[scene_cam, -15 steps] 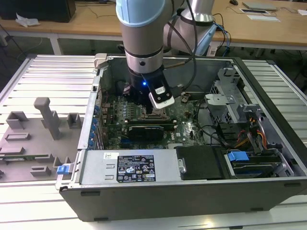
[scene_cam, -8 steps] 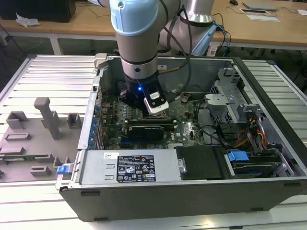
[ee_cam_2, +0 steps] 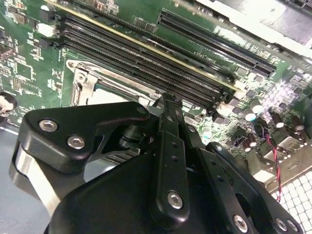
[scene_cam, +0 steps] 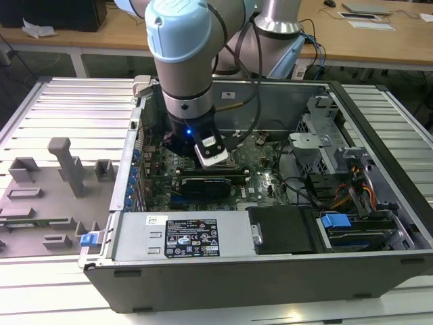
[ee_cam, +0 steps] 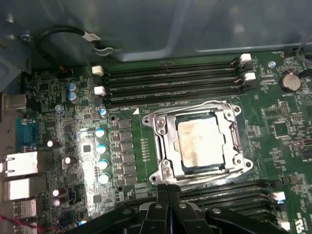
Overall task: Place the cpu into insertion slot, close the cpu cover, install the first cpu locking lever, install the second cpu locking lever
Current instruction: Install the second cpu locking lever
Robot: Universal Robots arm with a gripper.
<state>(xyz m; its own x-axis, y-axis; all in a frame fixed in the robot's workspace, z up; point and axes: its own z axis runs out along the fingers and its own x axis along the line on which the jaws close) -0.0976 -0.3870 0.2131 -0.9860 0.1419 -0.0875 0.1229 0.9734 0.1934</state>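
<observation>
cpu [ee_cam: 200,141] in insertion slot [ee_cam: 168,146], cpu cover [ee_cam: 229,127] over it, betw. memory slots [ee_cam: 170,78]

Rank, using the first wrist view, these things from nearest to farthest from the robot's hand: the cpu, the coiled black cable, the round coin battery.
1. The cpu, seated under the cpu cover, just beyond the hand.
2. The coin battery, off to one side.
3. The black cable, at the case wall.

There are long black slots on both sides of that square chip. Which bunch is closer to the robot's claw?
In the first wrist view, the memory slots running right beside the gripper. The other bank lies beyond the cpu, toward the case wall.
</observation>
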